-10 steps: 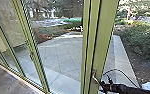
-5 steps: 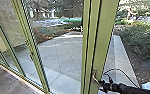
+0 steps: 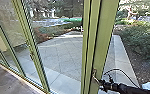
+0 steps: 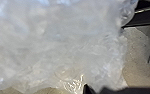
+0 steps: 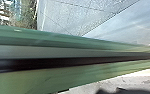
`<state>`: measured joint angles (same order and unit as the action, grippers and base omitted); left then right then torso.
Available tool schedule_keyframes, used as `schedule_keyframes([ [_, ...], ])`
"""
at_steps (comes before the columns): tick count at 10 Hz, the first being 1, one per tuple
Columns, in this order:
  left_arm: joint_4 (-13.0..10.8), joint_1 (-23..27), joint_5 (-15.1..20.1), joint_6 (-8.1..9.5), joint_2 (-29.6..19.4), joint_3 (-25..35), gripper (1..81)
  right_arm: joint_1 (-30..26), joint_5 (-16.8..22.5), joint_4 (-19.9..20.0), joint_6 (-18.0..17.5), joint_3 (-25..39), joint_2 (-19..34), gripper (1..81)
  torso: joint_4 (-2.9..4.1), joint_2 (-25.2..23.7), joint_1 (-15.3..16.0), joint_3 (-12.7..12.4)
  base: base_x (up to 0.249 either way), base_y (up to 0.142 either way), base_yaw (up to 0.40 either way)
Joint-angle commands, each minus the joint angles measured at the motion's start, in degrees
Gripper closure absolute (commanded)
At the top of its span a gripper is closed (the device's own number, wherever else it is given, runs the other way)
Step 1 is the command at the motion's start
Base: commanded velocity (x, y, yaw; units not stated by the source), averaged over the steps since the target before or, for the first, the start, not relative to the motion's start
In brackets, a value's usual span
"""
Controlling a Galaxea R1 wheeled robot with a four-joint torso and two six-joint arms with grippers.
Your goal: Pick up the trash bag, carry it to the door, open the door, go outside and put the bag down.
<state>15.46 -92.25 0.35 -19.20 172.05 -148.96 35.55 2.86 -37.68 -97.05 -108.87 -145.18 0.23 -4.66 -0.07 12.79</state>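
The trash bag [image 4: 56, 45] looms in the left wrist view; whether it is gripped I cannot tell. Lower right of the head view, the right gripper [image 3: 101, 84] is at the green door frame's [image 3: 103, 42] handle [image 3: 94, 75], its grip unclear. Beyond, open paving [image 3: 63, 53] edges a bush [image 3: 138, 40], upper right

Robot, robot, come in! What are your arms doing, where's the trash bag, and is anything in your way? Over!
Right end effector at the door handle. Trash bag close to left wrist camera; grip unclear. Green door frame ahead, paving beyond.
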Motion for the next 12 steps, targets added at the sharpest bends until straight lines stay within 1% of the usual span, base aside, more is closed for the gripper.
schedule_keyframes([
  [1,0.1,0.4,5.0,0.04,0.1,0.4,81.1,-8.4,11.7,2.0,-2.8,-4.5,2.1,1.0,0.0,0.0,0.1,0.0,0.0,0.0,0.0],
  [3,0.1,0.4,5.4,0.04,-0.1,0.4,81.1,-9.3,10.9,2.3,-2.7,-4.6,2.4,1.0,0.0,0.0,0.1,0.0,0.0,0.0,0.0],
  [4,0.0,0.3,5.4,0.04,-0.1,0.4,81.1,-9.3,9.4,2.2,-2.7,-4.8,2.4,1.0,0.0,0.0,0.1,0.0,0.0,0.0,0.0],
  [7,0.0,0.3,5.4,0.04,-0.1,0.4,81.1,-9.9,9.1,2.1,-2.6,-4.9,2.8,1.0,0.0,0.0,0.1,0.1,0.0,0.0,0.0],
  [11,0.0,0.3,5.4,0.04,0.0,0.4,81.1,-10.1,8.6,1.7,-2.5,-4.8,2.9,1.0,0.0,0.0,0.1,0.1,0.085,0.0,0.0],
  [12,0.0,0.3,5.4,0.04,0.0,0.4,81.1,-10.2,9.2,1.7,-2.5,-4.5,2.9,1.0,0.0,0.0,0.1,0.1,0.099,0.0,0.0],
])
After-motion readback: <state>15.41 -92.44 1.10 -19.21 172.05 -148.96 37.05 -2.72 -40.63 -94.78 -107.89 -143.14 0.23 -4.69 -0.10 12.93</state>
